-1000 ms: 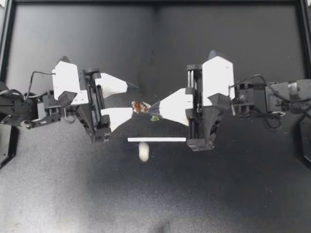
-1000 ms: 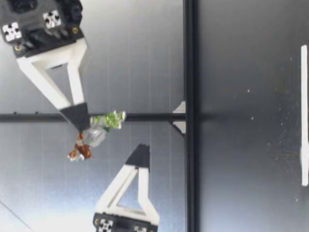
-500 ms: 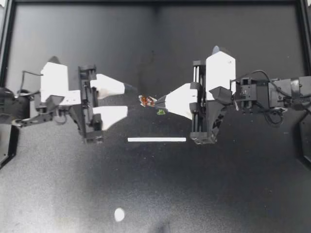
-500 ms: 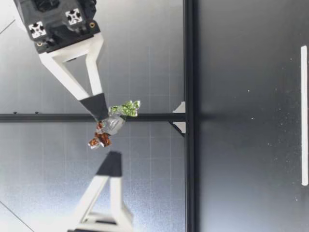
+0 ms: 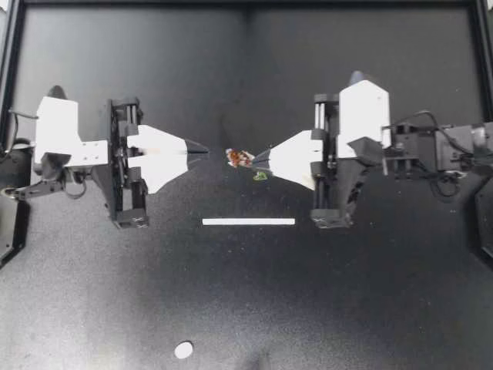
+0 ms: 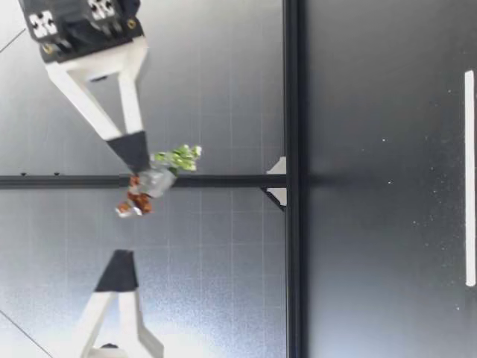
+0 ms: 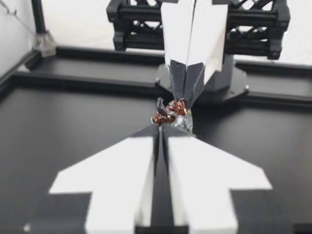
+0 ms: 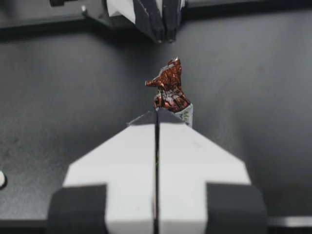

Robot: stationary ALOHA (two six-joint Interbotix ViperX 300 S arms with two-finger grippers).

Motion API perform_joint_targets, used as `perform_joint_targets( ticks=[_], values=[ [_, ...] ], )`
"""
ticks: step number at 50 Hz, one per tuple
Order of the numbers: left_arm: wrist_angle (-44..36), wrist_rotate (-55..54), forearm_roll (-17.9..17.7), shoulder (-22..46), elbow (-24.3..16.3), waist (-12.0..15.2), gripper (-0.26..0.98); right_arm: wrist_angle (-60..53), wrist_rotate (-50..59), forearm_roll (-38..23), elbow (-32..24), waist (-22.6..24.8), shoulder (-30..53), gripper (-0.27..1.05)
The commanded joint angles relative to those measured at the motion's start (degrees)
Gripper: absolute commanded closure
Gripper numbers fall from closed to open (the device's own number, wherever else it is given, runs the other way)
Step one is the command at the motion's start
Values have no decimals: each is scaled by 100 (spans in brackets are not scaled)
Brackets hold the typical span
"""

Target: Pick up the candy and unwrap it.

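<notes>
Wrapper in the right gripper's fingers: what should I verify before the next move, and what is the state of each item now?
1. My right gripper shut on the wrapper: ok.
2. My left gripper shut, holding nothing: ok.
3. Left gripper apart from the wrapper: ok.
4. Wrapper above the table, not touching it: ok.
5. Wrapper emptied: cannot tell; a white piece lies on the table, away from both grippers.
</notes>
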Motion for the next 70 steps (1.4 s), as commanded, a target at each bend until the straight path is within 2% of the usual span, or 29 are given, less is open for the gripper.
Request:
perform_joint_targets(
  ticks=[1, 9, 15, 31, 51, 70],
  values=[
    [-79, 9, 26, -97, -53, -18, 73, -176, 0, 18, 18, -44, -167, 96],
    [-79, 9, 26, -97, -53, -18, 73, -211, -18, 18, 105, -44, -193, 93],
    [-79, 9, 26, -105, -53, -18, 73, -229, -26, 18, 149, -44, -229, 84],
    [-79, -9, 26, -105, -53, -18, 73, -246, -26, 9, 255, -97, -272, 37],
    [-79, -9, 26, -158, -26, -18, 73, -580, -26, 18, 404, -88, -422, 38],
    [-79, 9, 26, -246, -26, -18, 73, -1564, -18, 18, 677, -97, -448, 39]
  ],
)
